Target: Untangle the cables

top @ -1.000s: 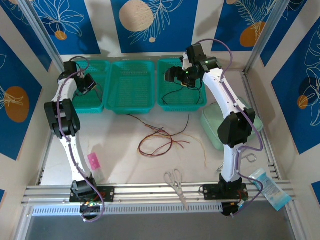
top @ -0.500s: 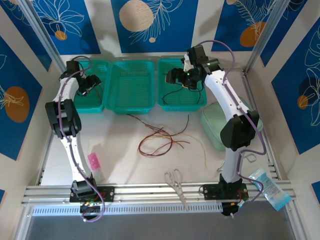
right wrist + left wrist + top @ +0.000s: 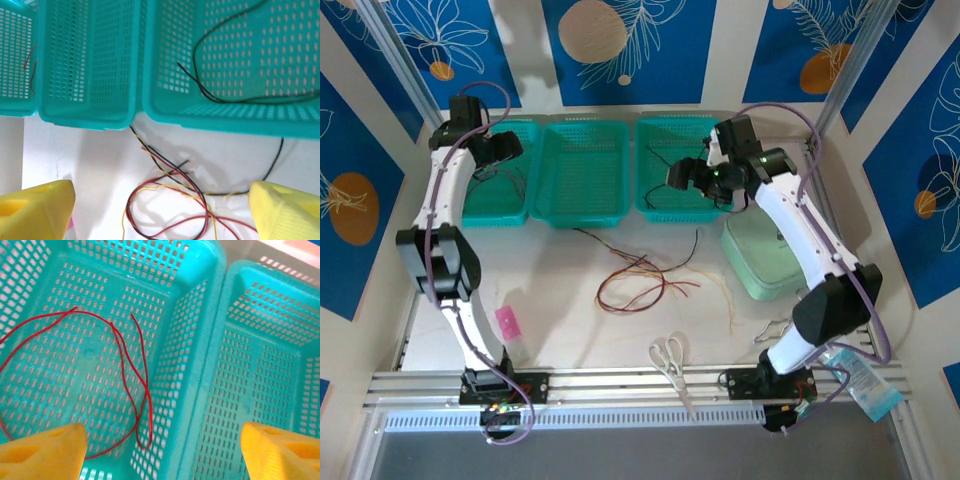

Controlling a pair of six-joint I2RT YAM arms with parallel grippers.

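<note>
Two robot arms reach toward the far side of the table [image 3: 550,320], where three teal baskets stand in a row. The left claw [image 3: 506,148] hangs over the left basket [image 3: 495,214] and the right claw [image 3: 684,176] over the right basket [image 3: 695,212], with the middle basket [image 3: 582,215] between them. From overhead the jaws are too small to read. Each wrist camera shows its own yellow fingers [image 3: 42,450] standing wide apart at the bottom corners of the frame, with nothing held between them.

The left wrist camera gives the close detail: a thin red cable [image 3: 131,385] lies in loose loops on the floor of the left basket, near the wall that faces the middle basket. Overhead, that strand is a faint line at best. The right wrist camera shows a black cable [image 3: 215,96] curled inside the right basket. Below that basket's near wall it catches the upper part of the tangle of cables [image 3: 642,282].

The overhead camera shows the whole tangle: red, dark and yellow-tan strands crossing one another on the bare table in front of the middle and right baskets, clear of both claws. It also takes in a pair of scissors [image 3: 670,362] at the near edge, a small pink object [image 3: 507,322] beside the left arm, a pale green lid [image 3: 760,258] to the right of the tangle, and a clear packet [image 3: 860,378] at the near right corner
</note>
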